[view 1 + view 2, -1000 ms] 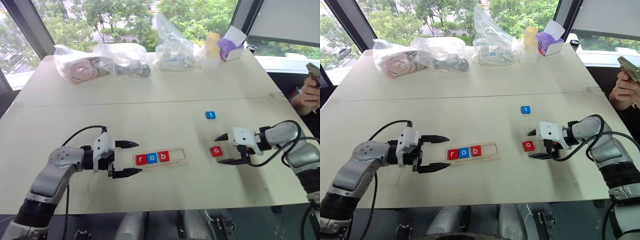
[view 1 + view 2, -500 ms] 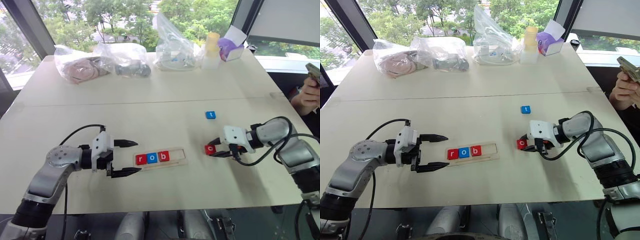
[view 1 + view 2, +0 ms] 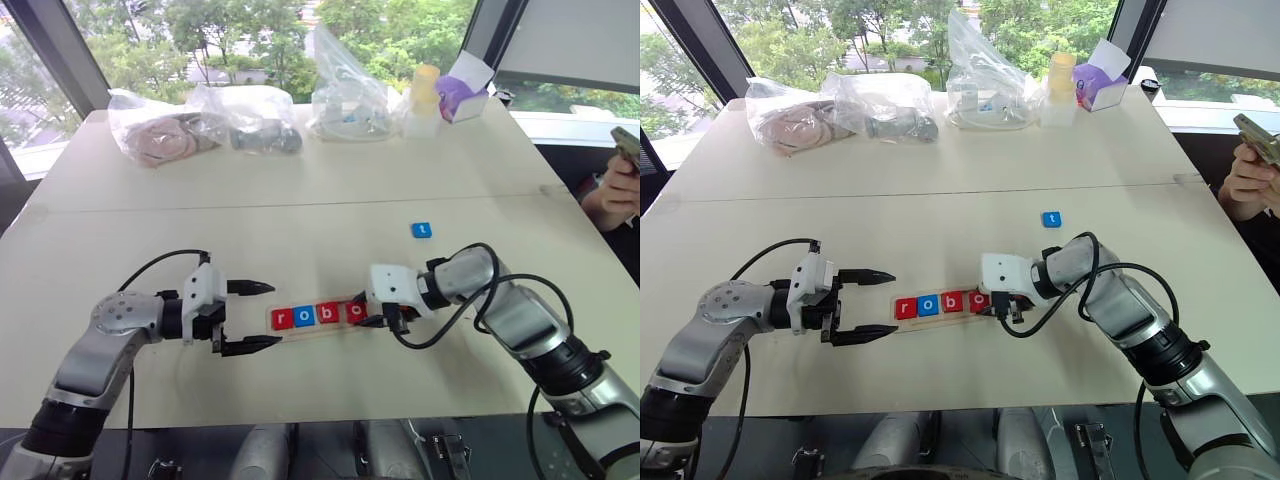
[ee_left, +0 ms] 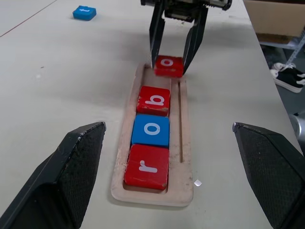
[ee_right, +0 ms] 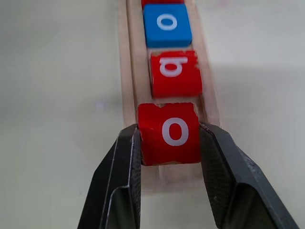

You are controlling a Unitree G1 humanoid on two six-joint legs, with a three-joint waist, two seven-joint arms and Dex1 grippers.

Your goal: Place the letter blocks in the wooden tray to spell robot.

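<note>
The wooden tray (image 3: 320,329) lies near the table's front, holding a red r (image 3: 282,318), a blue o (image 3: 304,316) and a red b (image 3: 327,313) in a row. My right gripper (image 3: 366,310) is shut on a red o block (image 5: 169,131), holding it at the fourth place right beside the b; I cannot tell whether it rests in the recess. A blue t block (image 3: 421,230) lies alone on the table, farther back and to the right. My left gripper (image 3: 274,314) stands open at the tray's left end, its fingers (image 4: 71,167) wide on either side and holding nothing.
Clear plastic bags (image 3: 160,130) with items, a yellow-capped bottle (image 3: 423,95) and a purple-and-white box (image 3: 463,90) line the far edge of the table. A person's hand (image 3: 620,185) holds a phone at the right edge.
My right gripper closed on the red o block and carried it left from the open table to the tray, beside the b. The left arm has stayed still.
</note>
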